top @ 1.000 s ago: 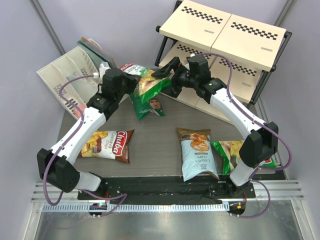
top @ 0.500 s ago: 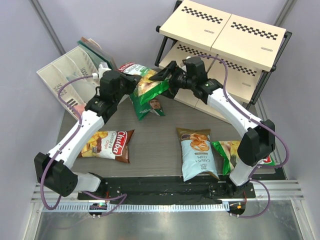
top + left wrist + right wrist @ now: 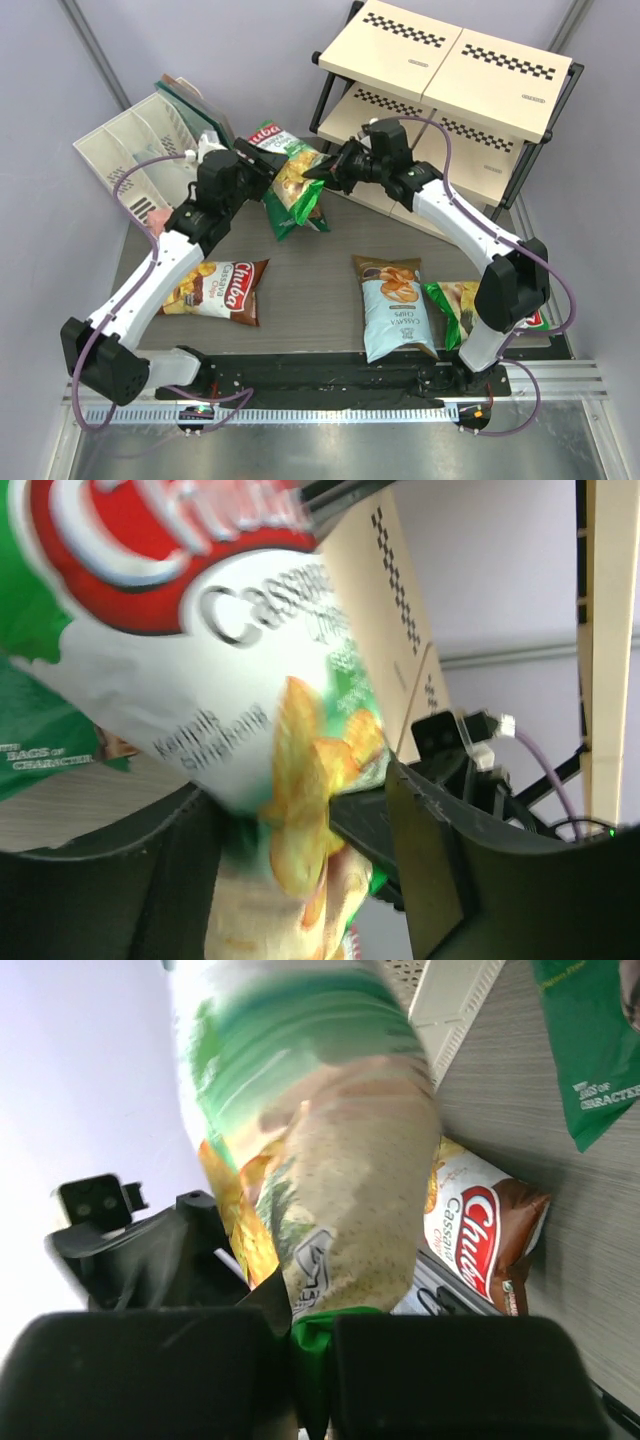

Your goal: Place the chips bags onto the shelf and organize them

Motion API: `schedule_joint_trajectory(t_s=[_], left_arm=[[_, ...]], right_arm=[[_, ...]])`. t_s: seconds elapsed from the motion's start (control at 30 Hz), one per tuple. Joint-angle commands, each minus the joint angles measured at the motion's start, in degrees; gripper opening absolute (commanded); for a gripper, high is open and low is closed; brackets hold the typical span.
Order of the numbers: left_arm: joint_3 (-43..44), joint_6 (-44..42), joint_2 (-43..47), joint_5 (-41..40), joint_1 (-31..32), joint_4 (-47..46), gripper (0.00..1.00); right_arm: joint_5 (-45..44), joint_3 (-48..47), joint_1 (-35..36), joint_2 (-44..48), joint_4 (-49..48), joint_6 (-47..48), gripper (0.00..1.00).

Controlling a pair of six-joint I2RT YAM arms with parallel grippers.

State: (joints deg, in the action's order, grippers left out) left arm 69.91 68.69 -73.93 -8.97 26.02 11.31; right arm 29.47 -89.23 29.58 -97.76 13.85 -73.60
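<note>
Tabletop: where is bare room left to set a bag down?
Bare strip between the brown Chuba bag and the light blue bag; another between that bag and the shelf. Crowded back-left, around the held green-and-white bag.

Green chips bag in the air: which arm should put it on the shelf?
Right. The right gripper pinches the green bag by its edge, and that arm is next to the shelf. The left gripper is on the bag's far side.

One green-and-white bag [image 3: 292, 186], held between left pincer [image 3: 263, 166] and right pincer [image 3: 322, 171] — shelf [image 3: 470, 72] behind
</note>
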Motion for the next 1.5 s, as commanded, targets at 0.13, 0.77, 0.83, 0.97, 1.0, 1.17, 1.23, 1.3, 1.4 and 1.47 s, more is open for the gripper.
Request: schedule_joint_trajectory(t_s=[0.13, 0.77, 0.83, 0.97, 1.0, 1.17, 1.23, 1.3, 1.4, 1.47], left_arm=[[0.2, -6.7, 9.5, -6.0, -1.4, 8.5, 0.70], [-1.3, -6.6, 7.1, 8.0, -6.9, 10.0, 0.83], [-2.0, -5.5, 5.6, 14.7, -7.1, 8.7, 0.91], [-6.0, 2.6, 2.4, 28.1, -7.4, -2.0, 0.92], [-6.1, 3.9, 0.6, 30.0, -7.4, -3.0, 0.92], [-3.3, 6.8, -4.6, 41.0, -7.4, -5.4, 0.95], [-2.7, 9.6, -6.0, 45.0, -7.5, -6.7, 0.95], [-3.6, 12.1, -6.2, 47.1, -7.5, -9.6, 0.95], [-5.7, 15.4, -6.1, 46.6, -7.5, -14.1, 0.95], [-6.3, 17.5, -7.2, 47.0, -7.5, -15.9, 0.95]], right_arm=[[1.6, 3.6, -3.5, 8.4, 0.8, 6.4, 0.01], [-3.7, 4.6, -5.6, 17.0, 3.1, 9.9, 0.01], [-3.9, 4.0, -5.6, 17.1, 3.6, 11.1, 0.01], [-5.4, 5.9, -5.3, 18.5, 3.5, 12.3, 0.01], [-5.5, 6.3, -5.3, 18.7, 3.3, 12.4, 0.01], [-5.8, 5.3, -5.3, 17.4, 2.9, 13.4, 0.01], [-5.7, 4.4, -5.3, 16.7, 2.8, 13.9, 0.01], [-5.5, 3.7, -5.3, 15.8, 2.5, 14.5, 0.01], [-4.7, 3.2, -5.2, 14.7, 2.1, 14.5, 0.01], [-4.1, 3.1, -5.1, 14.3, 1.4, 14.5, 0.01]])
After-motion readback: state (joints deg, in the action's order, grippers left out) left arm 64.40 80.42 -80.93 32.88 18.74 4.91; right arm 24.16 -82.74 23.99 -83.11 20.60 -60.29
